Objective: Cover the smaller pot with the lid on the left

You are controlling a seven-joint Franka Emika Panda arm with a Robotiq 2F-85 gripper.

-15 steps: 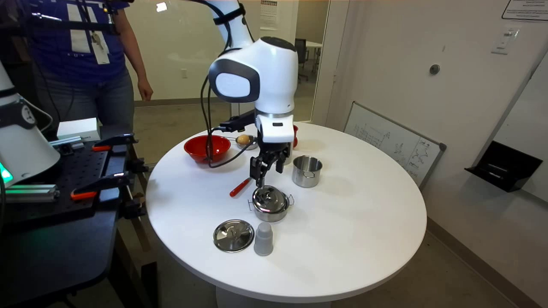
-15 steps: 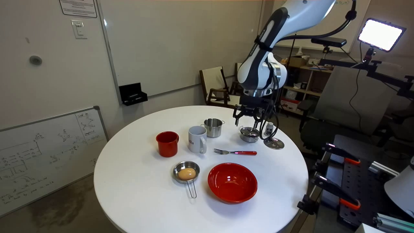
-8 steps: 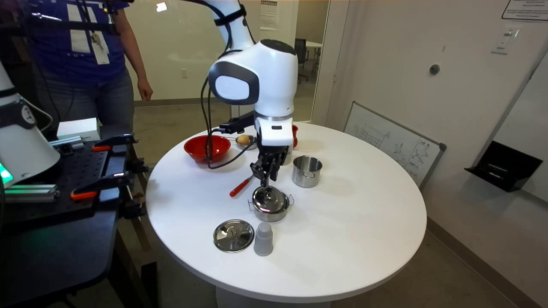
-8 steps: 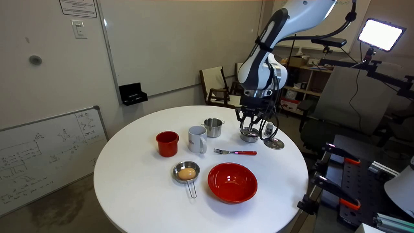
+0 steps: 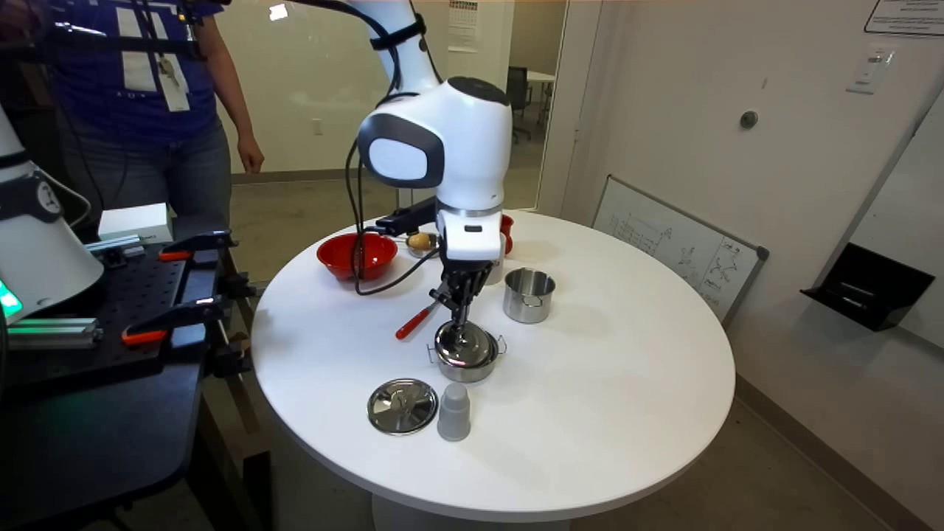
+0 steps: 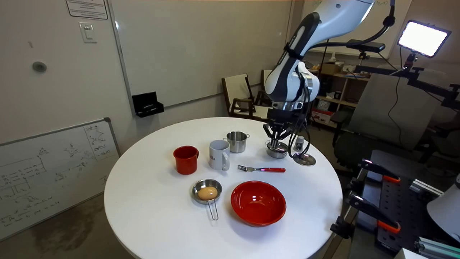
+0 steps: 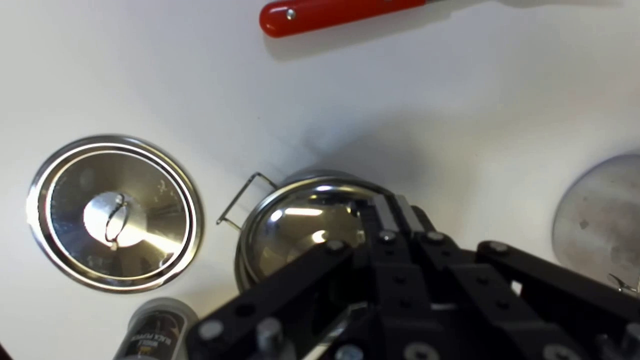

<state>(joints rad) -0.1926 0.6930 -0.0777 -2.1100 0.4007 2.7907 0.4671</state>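
Blocked under fingers (image 7: 382, 212) by lid (image 7: 300, 234) on shallow pot (image 5: 466, 374); in wrist view, flanked L by loose lid (image 7: 115, 215) & pepper btl (image 7: 157, 330), R by open pot (image 5: 526, 310); clear twd fork (image 7: 357, 11).

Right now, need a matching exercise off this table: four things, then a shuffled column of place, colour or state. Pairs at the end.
Things
1. egg
2. fork
3. taller pot
4. smaller lid

Place, colour or state
A. standing open-topped
B. inside the steel cup
C. atop the wider pot
D. red-handled

Pairs: 1-B, 2-D, 3-A, 4-C
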